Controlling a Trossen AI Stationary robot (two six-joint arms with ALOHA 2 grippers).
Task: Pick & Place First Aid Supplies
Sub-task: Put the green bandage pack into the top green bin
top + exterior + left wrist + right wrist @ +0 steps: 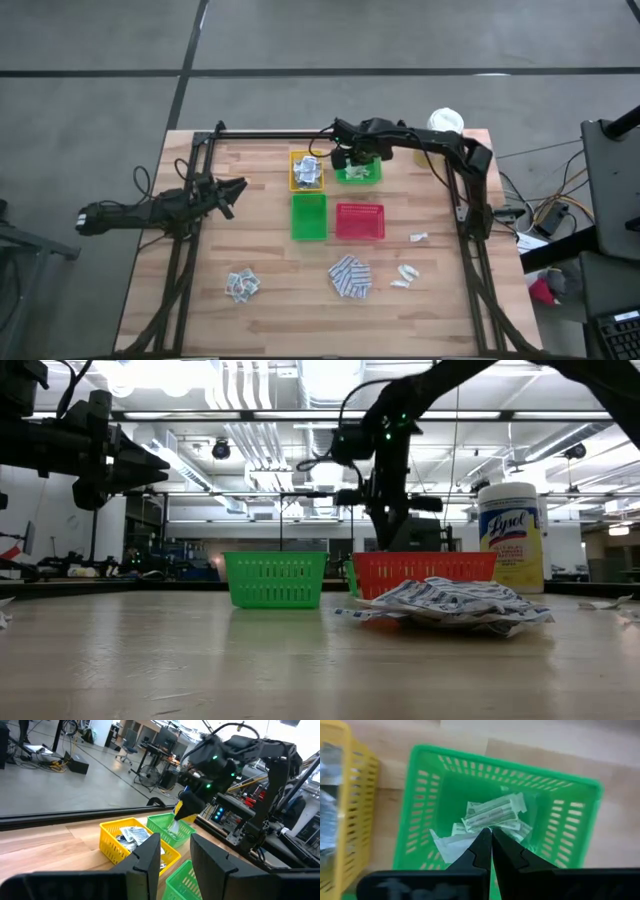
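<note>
Yellow-labelled "Lysol" canister (510,536) beside red tray (424,571)

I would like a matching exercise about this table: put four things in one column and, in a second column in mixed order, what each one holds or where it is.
Things:
1. yellow tray
2. red tray
3. far green tray
4. left gripper

Places or states:
A. holds white strips, under the right gripper
B. empty
C. hangs over bare wood, left of the trays, holding nothing
D. holds white-grey packets

Pairs: 1-D, 2-B, 3-A, 4-C
</note>
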